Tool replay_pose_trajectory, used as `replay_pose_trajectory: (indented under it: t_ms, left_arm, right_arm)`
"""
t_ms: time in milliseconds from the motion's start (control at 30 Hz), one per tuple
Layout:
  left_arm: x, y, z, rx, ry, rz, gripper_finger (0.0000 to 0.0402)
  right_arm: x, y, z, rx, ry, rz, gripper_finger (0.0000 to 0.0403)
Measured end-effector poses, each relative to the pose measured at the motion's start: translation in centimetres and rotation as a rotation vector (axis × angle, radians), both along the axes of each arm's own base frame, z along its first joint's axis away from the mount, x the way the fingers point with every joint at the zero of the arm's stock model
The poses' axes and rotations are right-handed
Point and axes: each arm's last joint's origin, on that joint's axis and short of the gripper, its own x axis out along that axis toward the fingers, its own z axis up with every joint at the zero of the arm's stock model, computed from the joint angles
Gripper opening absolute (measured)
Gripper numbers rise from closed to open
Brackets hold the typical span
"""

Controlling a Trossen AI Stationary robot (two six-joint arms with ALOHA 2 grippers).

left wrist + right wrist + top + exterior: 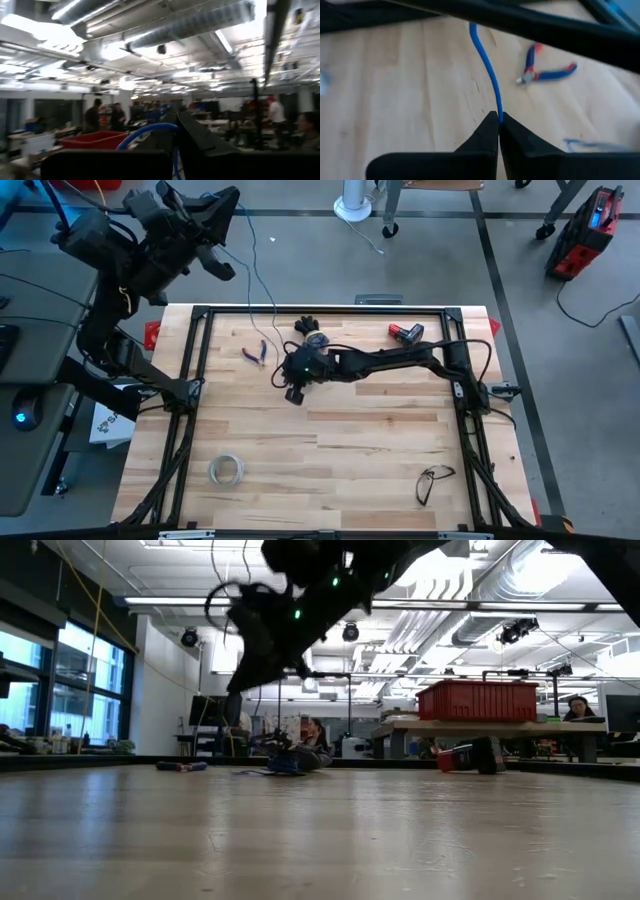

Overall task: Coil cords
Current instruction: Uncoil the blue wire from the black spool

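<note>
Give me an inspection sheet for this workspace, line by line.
Surface: wooden table, inside a black frame.
Job's things: thin blue wire running off the table's far edge; dark glove near that edge.
Clutter: red-and-blue pliers, whitish tape ring, eyeglasses, red-and-black tool.
Grippers: right gripper shut on the wire, over the table; left gripper raised beyond the far-left corner, shut on the blue wire.
Cables: grey cord on the floor.
Surroundings: people at benches, red bin.
</note>
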Motion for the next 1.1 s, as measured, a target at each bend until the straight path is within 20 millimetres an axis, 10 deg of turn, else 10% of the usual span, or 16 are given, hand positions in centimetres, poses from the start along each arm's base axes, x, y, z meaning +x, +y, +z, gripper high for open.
replay_pose_trajectory:
  t_ms: [500, 1100]
  left_arm:
    - [-0.1, 0.3, -3.1, -0.272, 0.210, 0.043, 0.0157]
    - [4.8, 0.2, -9.9, -0.517, 0.452, 0.032, 0.0171]
  right_arm:
    - [-2.3, 0.8, 5.8, 0.089, -0.073, 0.201, 0.0000]
    - [-4.2, 4.8, 5.7, 0.073, 0.116, 0.370, 0.0000]
